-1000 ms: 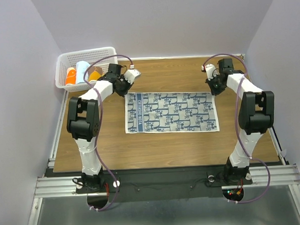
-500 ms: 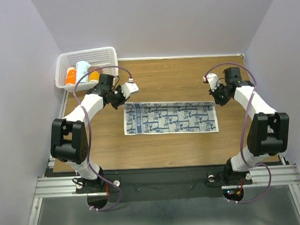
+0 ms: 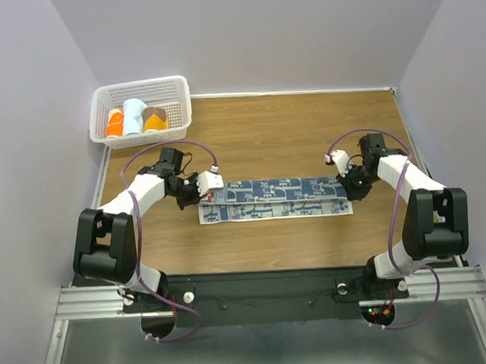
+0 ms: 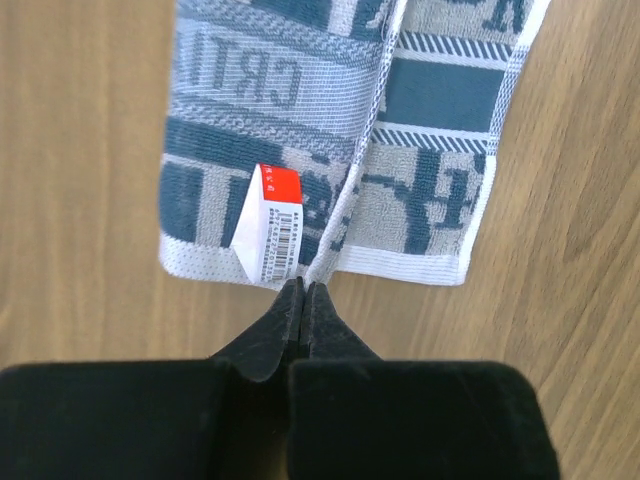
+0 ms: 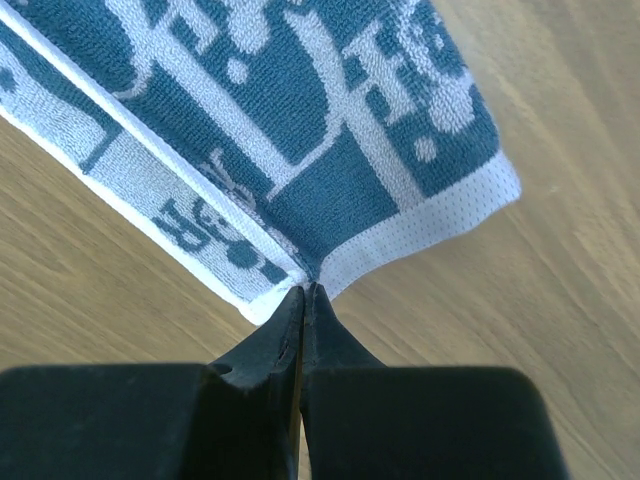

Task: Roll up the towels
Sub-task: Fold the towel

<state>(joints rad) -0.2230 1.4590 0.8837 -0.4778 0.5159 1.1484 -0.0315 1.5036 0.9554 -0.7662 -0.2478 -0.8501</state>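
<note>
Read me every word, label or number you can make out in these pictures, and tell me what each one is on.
"CRTI": woven into the end band of the towel, left wrist view; the letters beside it are cut off and cannot be read.
Sewn-in tag on the towel's end: the print on the red patch and the digits by the barcode are too small to read.
Top view: the towel's lettering is too small to read.
Right wrist view: only motifs, no text.
</note>
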